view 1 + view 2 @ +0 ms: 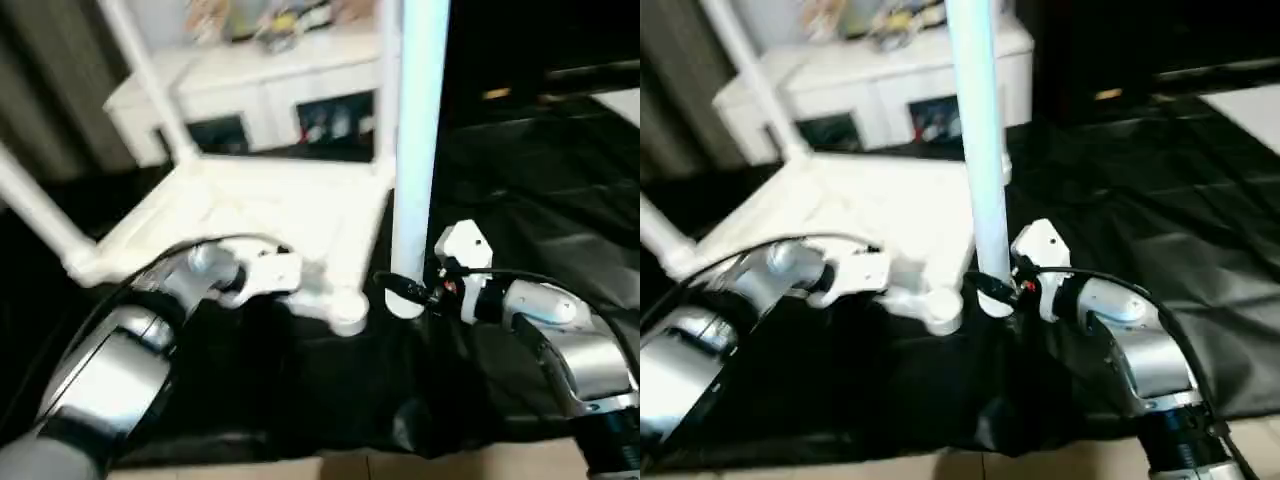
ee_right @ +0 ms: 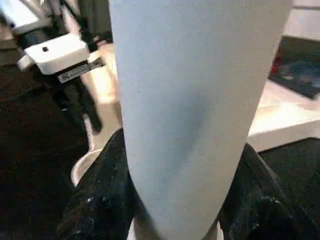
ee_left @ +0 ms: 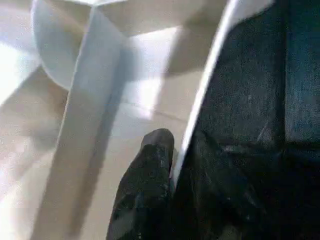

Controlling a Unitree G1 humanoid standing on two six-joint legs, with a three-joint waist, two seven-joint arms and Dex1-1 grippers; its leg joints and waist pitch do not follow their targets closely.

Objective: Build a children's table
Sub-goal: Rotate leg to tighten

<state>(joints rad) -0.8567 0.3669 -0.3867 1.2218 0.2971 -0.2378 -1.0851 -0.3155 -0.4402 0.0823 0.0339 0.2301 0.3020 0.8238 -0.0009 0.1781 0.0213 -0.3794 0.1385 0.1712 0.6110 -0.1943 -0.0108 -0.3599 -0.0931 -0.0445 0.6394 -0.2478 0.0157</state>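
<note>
A: From the head cameras, which step is in hand?

B: Fitting a leg, I'd judge. The tabletop [image 1: 270, 215] lies underside up on the black cloth [image 1: 520, 180], legs already standing in its far sockets. The right claw [image 1: 405, 290] holds another leg [image 1: 415, 150] upright, its lower end just beside the empty near corner socket [image 1: 345, 312]. The left claw [image 1: 262, 275] sits at the tabletop's near edge, close to that socket.

A: And the next move?

B: Probably shifting the leg's foot sideways over the socket and pressing it down while the left claw steadies the top. The leg must stay upright or it may jam.

A: Left wrist camera?

B: One black finger [image 3: 145, 185] lies on the ribbed underside, with the tabletop's thin rim [image 3: 200, 110] running right beside it and dark cloth on the other side. The claw looks nearly closed about that rim, but I can't tell whether it truly pinches it.

A: Right wrist camera?

B: The leg [image 2: 195, 110] stands between both black fingers [image 2: 100, 195], which press its sides: a half-wide claw, firmly clamped. Beyond the leg, the left claw shows at the tabletop.
</note>
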